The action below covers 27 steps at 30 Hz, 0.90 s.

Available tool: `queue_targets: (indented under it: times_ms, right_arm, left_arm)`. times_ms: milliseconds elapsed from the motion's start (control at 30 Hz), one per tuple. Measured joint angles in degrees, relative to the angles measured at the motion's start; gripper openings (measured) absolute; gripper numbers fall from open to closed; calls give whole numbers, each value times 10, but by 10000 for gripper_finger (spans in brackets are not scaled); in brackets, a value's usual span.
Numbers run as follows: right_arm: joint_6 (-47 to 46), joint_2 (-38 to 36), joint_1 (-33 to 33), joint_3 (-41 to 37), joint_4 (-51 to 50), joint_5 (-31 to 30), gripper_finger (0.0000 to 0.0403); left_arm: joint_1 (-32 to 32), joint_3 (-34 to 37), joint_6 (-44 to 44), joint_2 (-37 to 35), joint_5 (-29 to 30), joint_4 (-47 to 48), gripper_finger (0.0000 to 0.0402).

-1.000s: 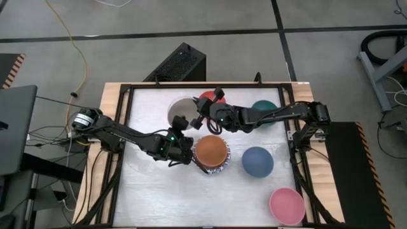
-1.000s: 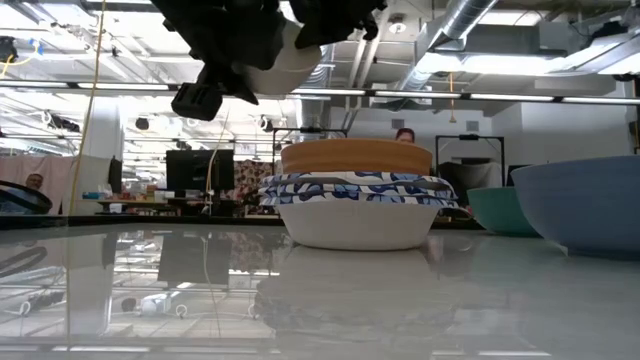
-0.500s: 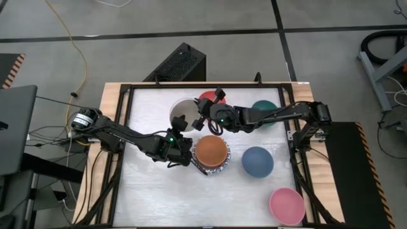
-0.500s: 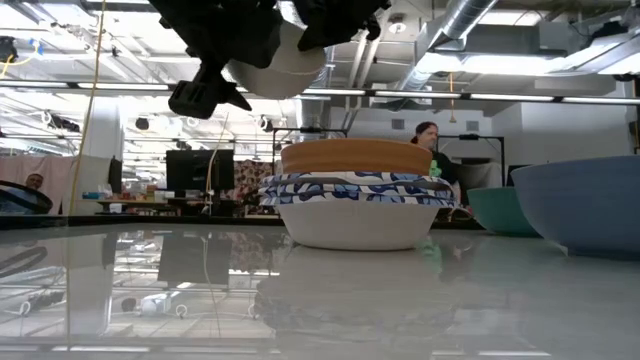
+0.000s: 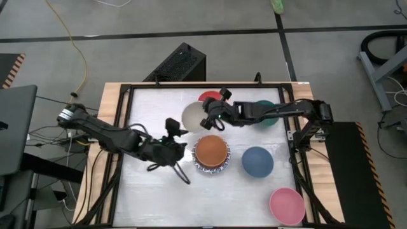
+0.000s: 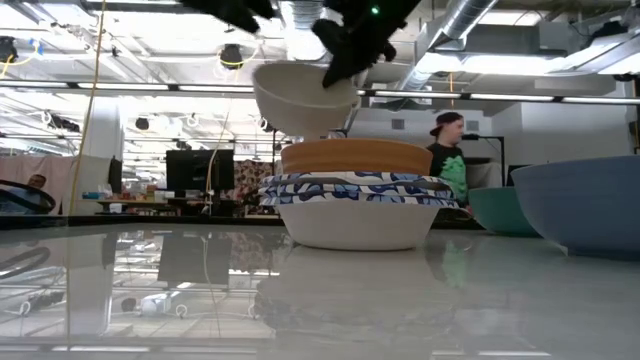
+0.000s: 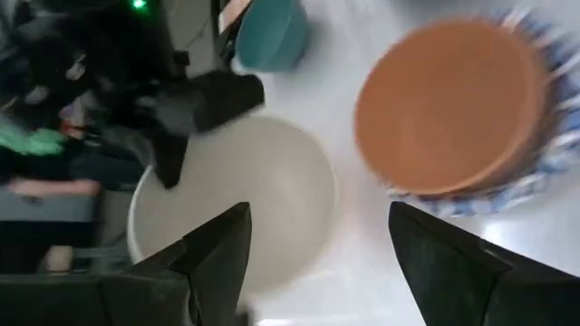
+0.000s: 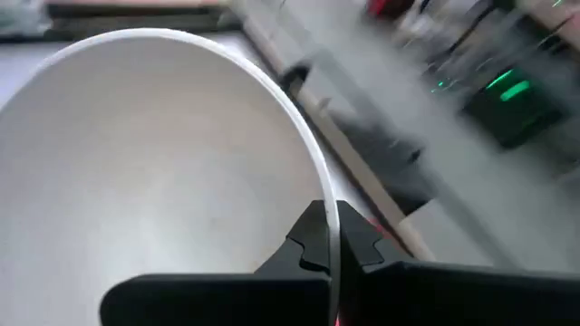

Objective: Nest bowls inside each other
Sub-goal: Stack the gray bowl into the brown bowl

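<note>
Cream bowl (image 5: 193, 116), held by its rim in the closed right gripper (image 5: 208, 121), hangs just behind the orange bowl (image 5: 211, 151) nested in a blue-patterned stack (image 6: 355, 208), the open left gripper (image 5: 175, 133) beside it; no readable writing.

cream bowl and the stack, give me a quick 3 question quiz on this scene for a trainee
1. True or false: the cream bowl is resting on the table.
2. Which gripper is pinching the cream bowl's rim? A) left gripper B) right gripper C) both
3. Fill in: the bowl sitting on top of the blue-patterned bowl is ____ in colour.

Key
1. False: the low view shows it in the air above the stack.
2. B: the right gripper is shut on the rim, and the left gripper is open beside the stack.
3. Orange: the orange bowl is nested there.
</note>
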<state>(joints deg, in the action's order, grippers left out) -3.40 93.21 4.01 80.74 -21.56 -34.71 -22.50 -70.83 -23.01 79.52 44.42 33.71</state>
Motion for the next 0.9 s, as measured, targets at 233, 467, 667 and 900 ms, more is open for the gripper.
queue_targets:
  times_ms: [233, 467, 667, 900]
  right_arm:
    - [-113, -55, 66, 0, -155, 299, 7]
    - [-166, -72, 50, -21, -231, 359, 7]
    - [-179, -51, 16, -71, -179, 370, 7]
    - [-193, -48, 16, -112, -97, 409, 7]
  left_arm:
    - [-31, 0, 147, -84, -54, 31, 252]
    - [-58, 0, 220, -139, -172, 28, 252]
    - [-86, 0, 248, -149, -181, 25, 252]
    - [-122, 41, 245, -156, -172, -30, 252]
